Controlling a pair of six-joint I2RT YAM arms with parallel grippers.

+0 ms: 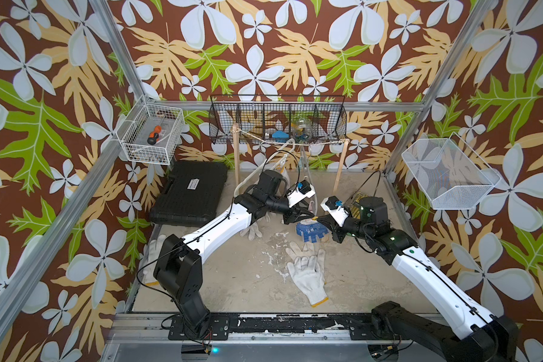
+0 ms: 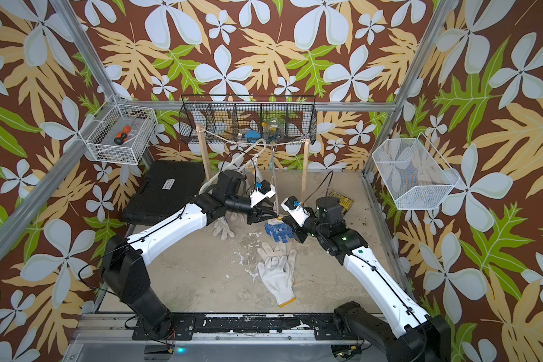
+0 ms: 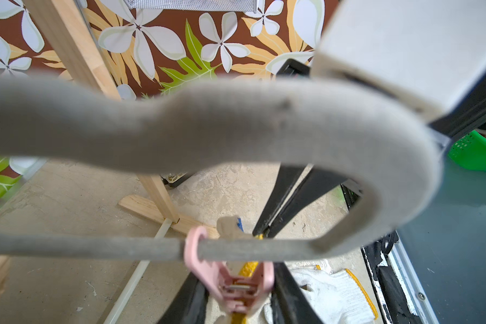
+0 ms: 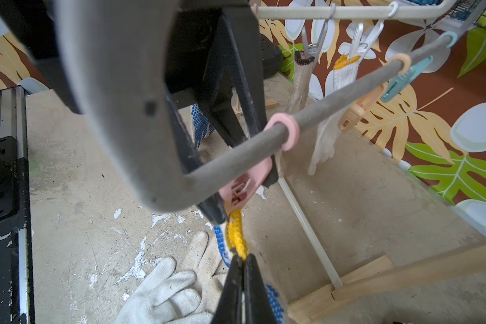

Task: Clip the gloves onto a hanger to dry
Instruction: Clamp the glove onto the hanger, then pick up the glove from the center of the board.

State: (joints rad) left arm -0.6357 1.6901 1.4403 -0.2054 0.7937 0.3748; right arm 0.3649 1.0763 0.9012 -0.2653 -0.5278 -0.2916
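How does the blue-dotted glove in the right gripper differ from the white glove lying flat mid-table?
Palm: the dotted glove has blue dots, while the plain glove shows bare white knit.
Pose: the dotted glove is held up by its cuff, pinched in the right gripper. The plain glove lies flat on the table, untouched.
Both have yellow-trimmed cuffs.

Probably a robot lab cell: aluminium frame (image 1: 386,107), floral-print walls (image 1: 279,47), arms (image 1: 220,225) bolted to rail (image 1: 295,337)
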